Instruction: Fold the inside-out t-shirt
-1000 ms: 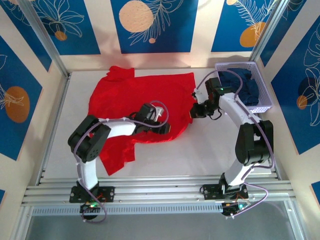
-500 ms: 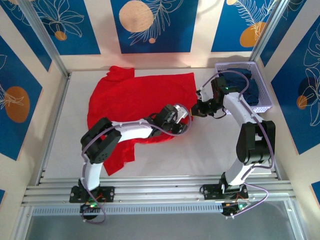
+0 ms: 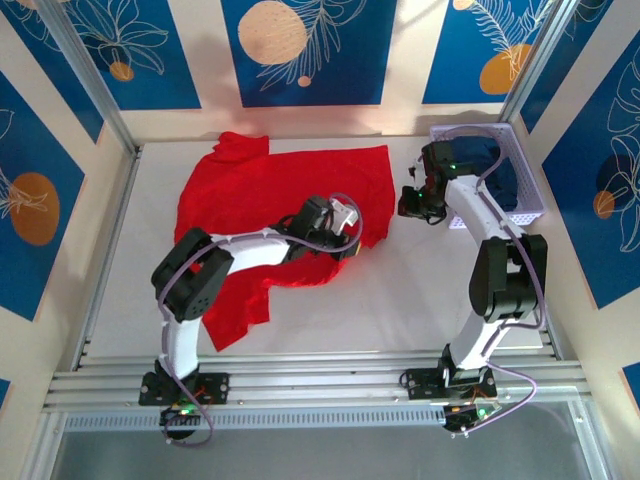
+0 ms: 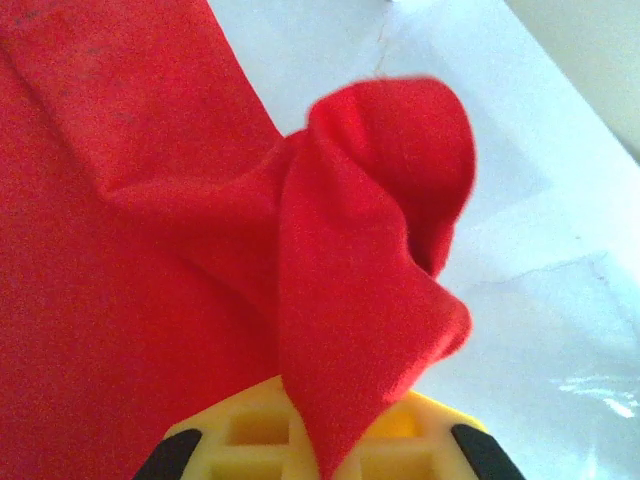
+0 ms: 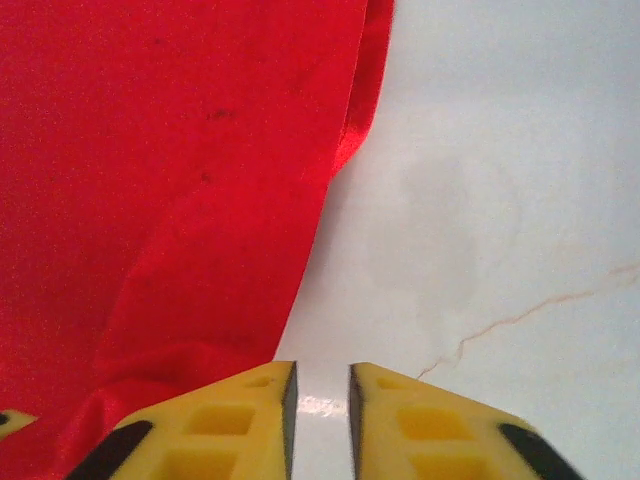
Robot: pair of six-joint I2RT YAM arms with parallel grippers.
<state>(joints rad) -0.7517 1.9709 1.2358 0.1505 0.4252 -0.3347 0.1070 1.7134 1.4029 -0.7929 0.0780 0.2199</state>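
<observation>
The left tool (image 4: 320, 448) is pinched on a bunched fold of the t-shirt (image 3: 265, 190); it should carry that fold low and level, keeping the cloth taut. The right tool (image 5: 320, 400) stands narrowly parted, empty, beside the hem. The plain red shirt sprawls over the far-left half of the worktop (image 3: 420, 300), probably inside-out.

White table (image 3: 400, 295), red t-shirt (image 3: 250, 190) spread across its far left, lavender basket (image 3: 528, 203) at far right corner
</observation>
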